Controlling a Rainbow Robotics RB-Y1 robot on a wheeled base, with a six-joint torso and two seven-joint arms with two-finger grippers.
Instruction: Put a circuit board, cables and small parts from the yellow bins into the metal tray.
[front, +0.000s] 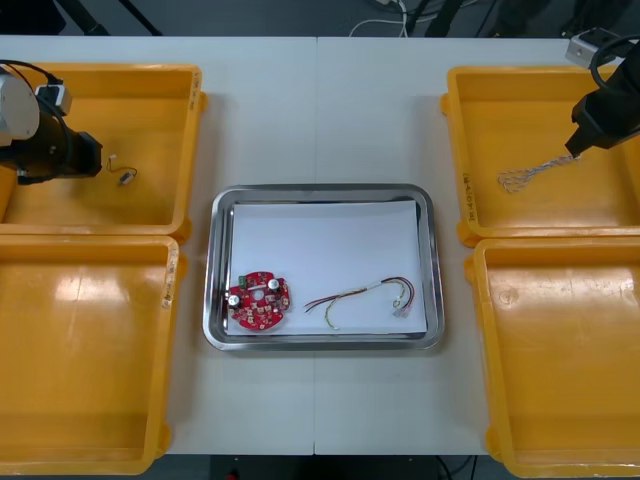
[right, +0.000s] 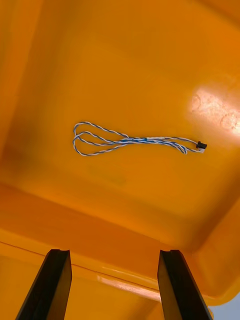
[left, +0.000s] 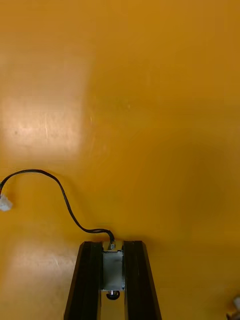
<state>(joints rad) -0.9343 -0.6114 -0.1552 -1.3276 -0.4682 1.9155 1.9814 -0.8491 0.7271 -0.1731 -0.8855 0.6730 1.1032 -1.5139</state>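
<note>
- We see the left gripper (left: 112, 246) low in the far left yellow bin (front: 150, 90), its 2 fingers clamped on a small metal part (left: 112, 267). A black cable (left: 66, 202) trails from the part over the bin floor.
- Right gripper (right: 114, 254) is above the far right yellow bin (front: 520, 100), fingers apart and holding nothing. A twisted blue and white cable (right: 135, 141) lies on that bin's floor.
- We count 1 red circuit board (front: 258, 300) and 1 red and yellow cable (front: 368, 288) in the metal tray (front: 322, 190), lying apart.
</note>
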